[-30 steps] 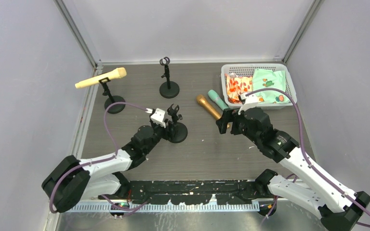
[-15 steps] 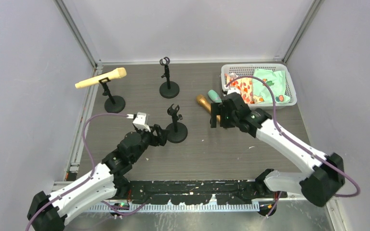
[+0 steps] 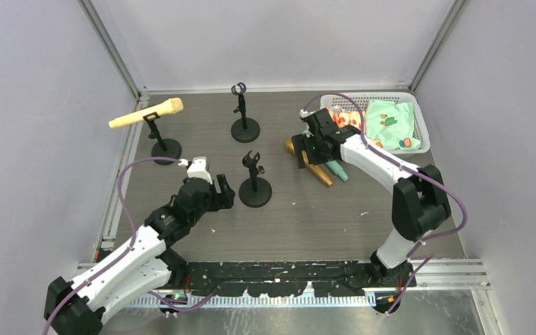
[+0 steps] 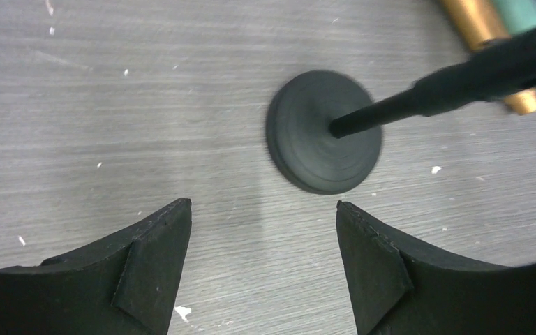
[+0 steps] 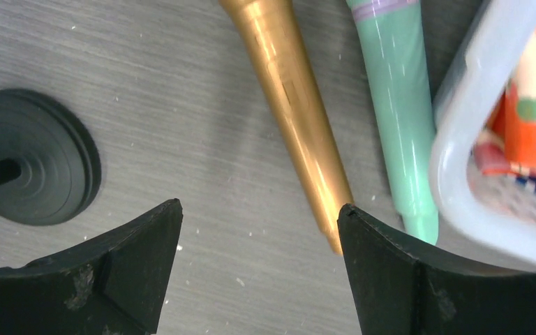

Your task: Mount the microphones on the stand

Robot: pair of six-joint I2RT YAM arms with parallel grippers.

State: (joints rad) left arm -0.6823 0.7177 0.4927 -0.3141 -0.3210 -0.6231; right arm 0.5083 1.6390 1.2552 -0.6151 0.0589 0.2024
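We hold our right gripper [image 5: 259,209] open and empty over the golden-brown microphone [image 5: 294,105], lying far-left to near-right on the table beside the basket [image 5: 457,150], seemingly off-centre between the fingers; our open left gripper [image 4: 262,209] is farther off.

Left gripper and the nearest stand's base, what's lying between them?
Nothing; the left wrist view shows only bare table between the left gripper and the stand base.

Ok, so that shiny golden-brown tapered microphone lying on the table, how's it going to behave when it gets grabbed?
The shiny golden-brown tapered microphone shows glossy highlights, so it may be slippery. Its round, tapering body lies flat on the grey wood-grain table, so a nudge would probably roll it in an arc, perhaps against the mint-green microphone beside it.
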